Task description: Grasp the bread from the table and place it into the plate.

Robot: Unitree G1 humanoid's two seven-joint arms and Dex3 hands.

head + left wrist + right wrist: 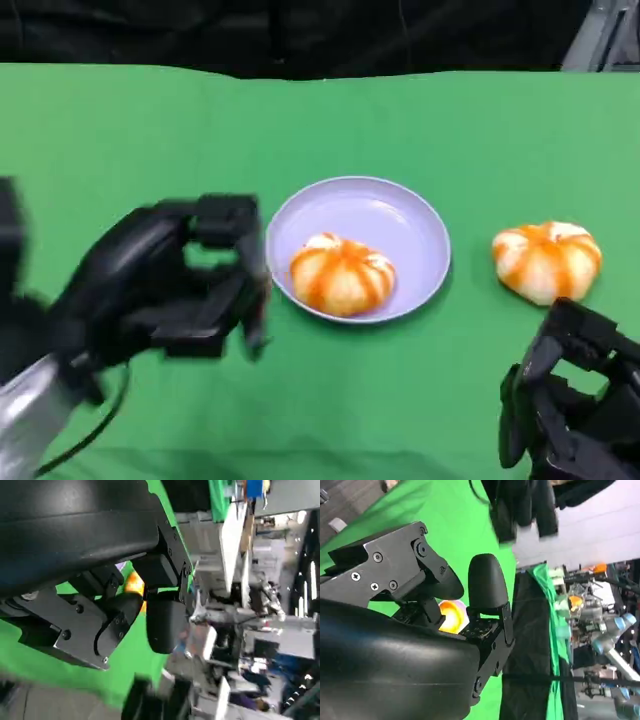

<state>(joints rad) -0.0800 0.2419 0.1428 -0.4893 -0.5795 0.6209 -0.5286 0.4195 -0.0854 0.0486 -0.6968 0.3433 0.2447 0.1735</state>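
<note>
One orange-and-white bread bun point(342, 275) lies in the lavender plate point(380, 215) at the table's middle. A second bun point(547, 260) sits on the green cloth to the plate's right. My left hand point(170, 285) hovers just left of the plate, blurred, with its fingers nearly closed and nothing in them. At the lower right, my right hand point(570, 400) is below the second bun, apart from it and empty. The left wrist view shows a sliver of bun point(134, 582) past the left hand's fingers point(165, 625). An orange patch of bun point(449, 616) shows between the right hand's fingers point(487, 582).
The green cloth point(150, 130) covers the whole table up to a dark back edge point(300, 68). Beyond the table, the wrist views show lab benches and equipment point(250, 605).
</note>
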